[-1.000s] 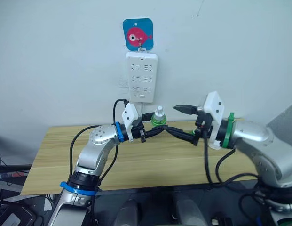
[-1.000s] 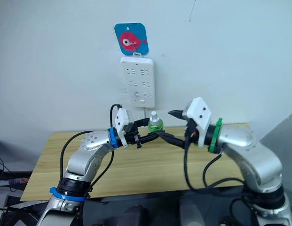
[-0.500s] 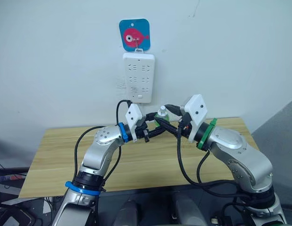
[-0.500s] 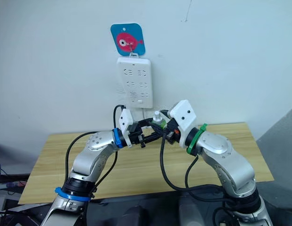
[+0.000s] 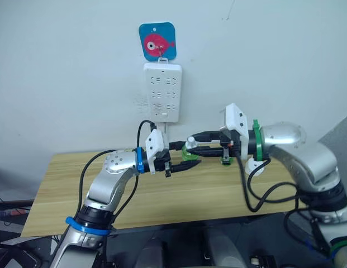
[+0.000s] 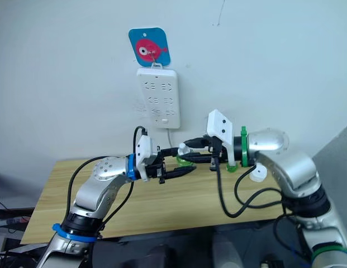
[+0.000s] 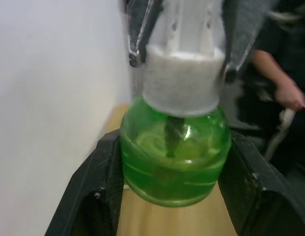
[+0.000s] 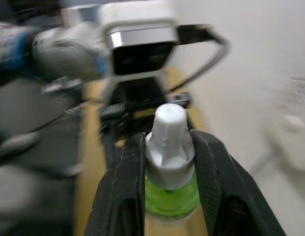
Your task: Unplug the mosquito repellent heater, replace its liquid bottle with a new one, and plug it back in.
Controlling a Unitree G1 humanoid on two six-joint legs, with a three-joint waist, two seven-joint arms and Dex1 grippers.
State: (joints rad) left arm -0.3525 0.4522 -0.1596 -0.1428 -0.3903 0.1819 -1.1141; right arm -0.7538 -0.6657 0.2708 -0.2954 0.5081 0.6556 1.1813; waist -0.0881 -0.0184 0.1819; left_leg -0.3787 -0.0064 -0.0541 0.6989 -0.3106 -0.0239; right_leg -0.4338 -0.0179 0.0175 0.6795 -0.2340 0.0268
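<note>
Mosquito-repellent liquid bottle, small, light, probably slick: left gripper clamps its green belly, right gripper pinches the white cap, likeliest twisting hold.

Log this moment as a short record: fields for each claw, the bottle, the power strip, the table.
left claw: closed on the green body of the bottle
right claw: closed on the bottle's white cap
bottle: green liquid, white cap, upright, above the table between both claws
power strip: white, hanging on the wall under a fish hook, nothing plugged in
table: wooden, against the wall
</note>
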